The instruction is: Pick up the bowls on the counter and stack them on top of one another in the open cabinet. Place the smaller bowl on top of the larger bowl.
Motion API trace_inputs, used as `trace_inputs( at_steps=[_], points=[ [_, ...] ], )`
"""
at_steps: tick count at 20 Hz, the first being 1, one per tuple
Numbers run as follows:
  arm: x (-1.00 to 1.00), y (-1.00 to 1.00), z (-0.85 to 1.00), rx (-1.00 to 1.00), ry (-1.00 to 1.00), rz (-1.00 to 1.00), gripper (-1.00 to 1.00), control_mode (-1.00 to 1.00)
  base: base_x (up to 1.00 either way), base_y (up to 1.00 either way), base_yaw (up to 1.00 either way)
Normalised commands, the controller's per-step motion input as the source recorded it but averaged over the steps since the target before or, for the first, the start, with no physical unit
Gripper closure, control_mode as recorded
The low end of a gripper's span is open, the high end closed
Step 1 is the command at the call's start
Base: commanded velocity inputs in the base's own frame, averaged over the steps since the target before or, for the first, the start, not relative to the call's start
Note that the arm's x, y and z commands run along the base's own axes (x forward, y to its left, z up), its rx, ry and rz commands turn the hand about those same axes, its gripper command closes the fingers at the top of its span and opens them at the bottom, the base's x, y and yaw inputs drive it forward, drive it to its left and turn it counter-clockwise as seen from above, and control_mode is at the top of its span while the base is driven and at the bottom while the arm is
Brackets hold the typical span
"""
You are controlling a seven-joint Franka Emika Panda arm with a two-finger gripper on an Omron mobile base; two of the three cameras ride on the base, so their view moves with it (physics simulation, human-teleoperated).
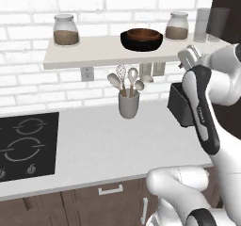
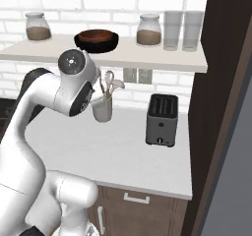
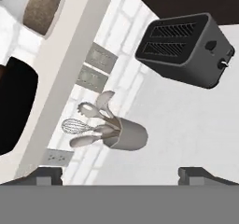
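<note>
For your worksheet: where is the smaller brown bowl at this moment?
The smaller bowl sits nested inside the larger bowl on the open cabinet, between the two jars, above the utensil holder.

In the left base view the surface [image 1: 94, 140] lies bare across the middle, between the cooktop [image 1: 26, 145] at lower left and the toaster [image 1: 180, 105] at right. The utensil holder [image 1: 128, 102] stands at its back, under the shelf [image 1: 94, 51], its utensils reaching close to the shelf's underside. On the shelf, open gaps lie between the left jar [image 1: 66, 30] and the stacked bowls [image 1: 141, 39]; the right jar [image 1: 177, 26] and glasses [image 1: 203, 25] crowd the upper right.
</note>
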Motion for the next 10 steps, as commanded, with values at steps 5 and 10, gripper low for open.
trace_inputs(
  at_steps=[5, 10],
  points=[
    [-1.00, -0.61, -1.00, -0.08, -0.05, 0.00, -1.00, -1.00, 0.00, 0.00, 0.00],
    [-1.00, -0.41, -1.00, -0.12, -0.33, 0.00, -1.00, -1.00, 0.00, 0.00, 0.00]
  ],
)
